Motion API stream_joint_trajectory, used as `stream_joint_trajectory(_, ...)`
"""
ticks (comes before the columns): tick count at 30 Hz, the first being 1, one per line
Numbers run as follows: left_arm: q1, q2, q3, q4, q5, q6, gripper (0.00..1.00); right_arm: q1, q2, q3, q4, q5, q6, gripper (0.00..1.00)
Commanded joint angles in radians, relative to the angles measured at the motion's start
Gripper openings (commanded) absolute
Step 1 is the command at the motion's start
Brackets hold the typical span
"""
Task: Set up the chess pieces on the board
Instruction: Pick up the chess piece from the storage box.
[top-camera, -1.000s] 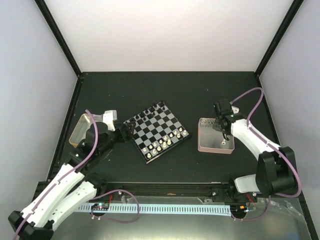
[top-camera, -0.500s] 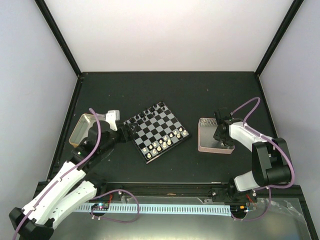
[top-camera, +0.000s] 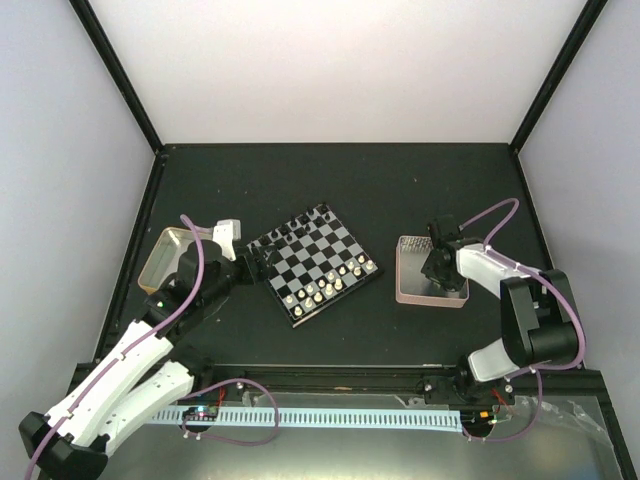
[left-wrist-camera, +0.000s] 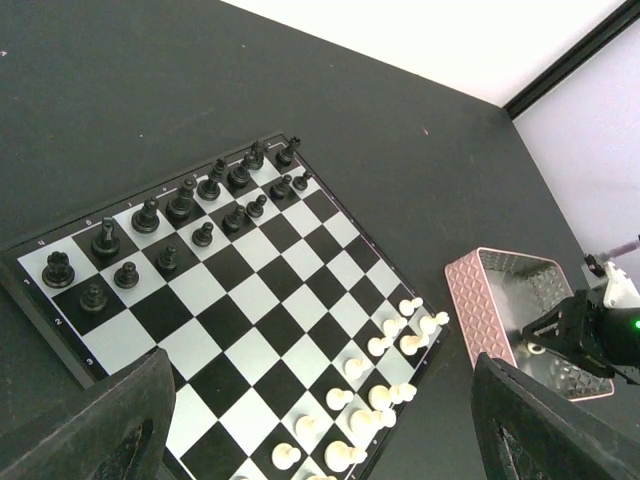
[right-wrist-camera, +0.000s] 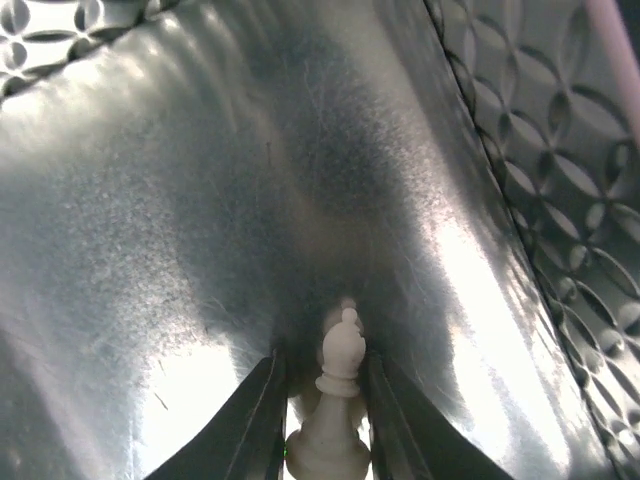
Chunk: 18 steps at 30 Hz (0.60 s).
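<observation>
Black fingers (right-wrist-camera: 250, 430) of the right gripper (right-wrist-camera: 322, 360) press against both sides of a cream-white bishop (right-wrist-camera: 338, 400), so the jaws look closed on it. The piece is tipped over, its head toward the shiny metal floor of the pink perforated tray (right-wrist-camera: 560, 150), close to one wall. No other chessman shows in that wrist view, though most of the tray floor lies outside it.

Well apart to the left sits the chessboard (left-wrist-camera: 250, 330), turned at an angle. Its far side carries the black pieces (left-wrist-camera: 183, 205) in two neat rows, a back rank and a line of pawns in front, and that side looks finished. On the near side the white pieces (left-wrist-camera: 390, 330) stand in two rows along the whole edge, some of them bunched on their squares. Only one square in those two rows looks bare, so the white side seems nearly set.

Beyond the board, the left gripper (left-wrist-camera: 320, 400) hangs over its near edge with jaws spread wide and nothing between them. A metal tin (top-camera: 165, 255) lies just behind that arm.

My reading: black is done, and what is left is carrying this bishop across to fill the last gap in the white ranks
</observation>
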Motion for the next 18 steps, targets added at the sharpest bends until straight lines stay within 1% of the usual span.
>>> stream_joint_trajectory(1,0.009,0.004,0.051,0.018,0.008,-0.004,0.82,-0.005,0.048,0.006,0.027,-0.022,-0.01,0.2)
stream_joint_trajectory(4,0.008,0.008,0.052,0.018,0.01,-0.006,0.82,-0.005,0.055,0.018,0.037,-0.033,-0.023,0.12)
stream_joint_trajectory(8,0.008,0.009,0.053,0.018,0.011,-0.006,0.82,-0.006,0.053,0.039,0.04,-0.027,-0.046,0.09)
stream_joint_trajectory(18,0.008,0.018,0.055,0.025,0.025,-0.006,0.82,-0.004,-0.014,0.042,0.035,-0.028,-0.086,0.1)
